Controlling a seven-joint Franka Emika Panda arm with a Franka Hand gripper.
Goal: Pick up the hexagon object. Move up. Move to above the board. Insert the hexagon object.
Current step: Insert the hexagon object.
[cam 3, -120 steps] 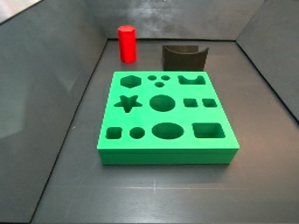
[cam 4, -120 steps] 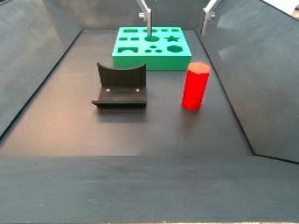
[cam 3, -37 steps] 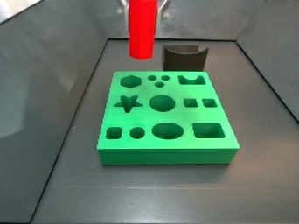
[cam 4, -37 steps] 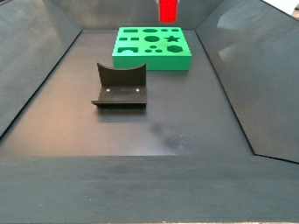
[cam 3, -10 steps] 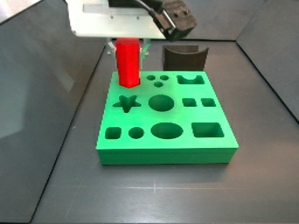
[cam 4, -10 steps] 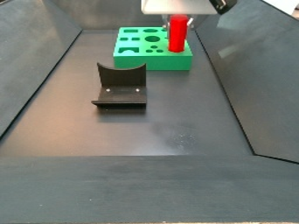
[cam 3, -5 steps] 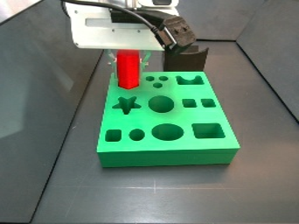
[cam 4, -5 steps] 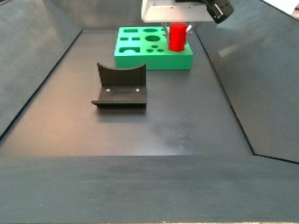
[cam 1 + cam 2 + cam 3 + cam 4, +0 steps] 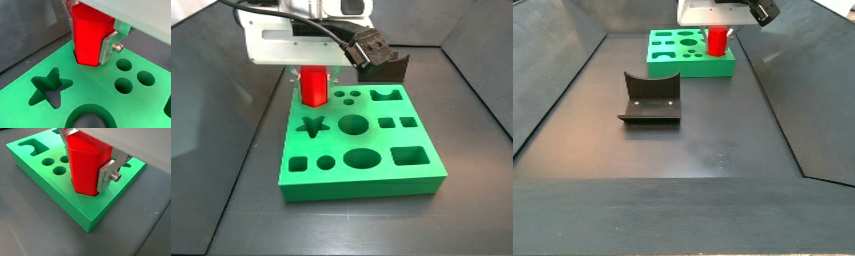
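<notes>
In a wrist view, the gripper (image 9: 90,42) is closed on the hexagon object (image 9: 90,36), a silver finger (image 9: 109,46) pressed to its flank. The peg's lower end sits in the hexagon hole of the board (image 9: 80,95), beside the star hole (image 9: 49,89).

In a wrist view from another angle, the hexagon object (image 9: 85,168) stands upright at the board's (image 9: 93,208) near corner, clamped by the gripper (image 9: 87,163); its base appears already below the top face.

In a side view, the gripper (image 9: 311,75) hangs at upper left over the board (image 9: 358,140), the hexagon object (image 9: 311,85) reaching down into the far-left hole. The fixture (image 9: 385,68) stands behind.

In a side view from the opposite end, the gripper (image 9: 716,35) is at the top of the frame with the hexagon object (image 9: 718,41) on the board (image 9: 687,55); the fixture (image 9: 649,98) is mid-frame.

The insertion step seems underway. Next probably comes pressing straight down, then letting go.

Compared with half a second ago, less red shows above the board: the peg has sunk lower.
</notes>
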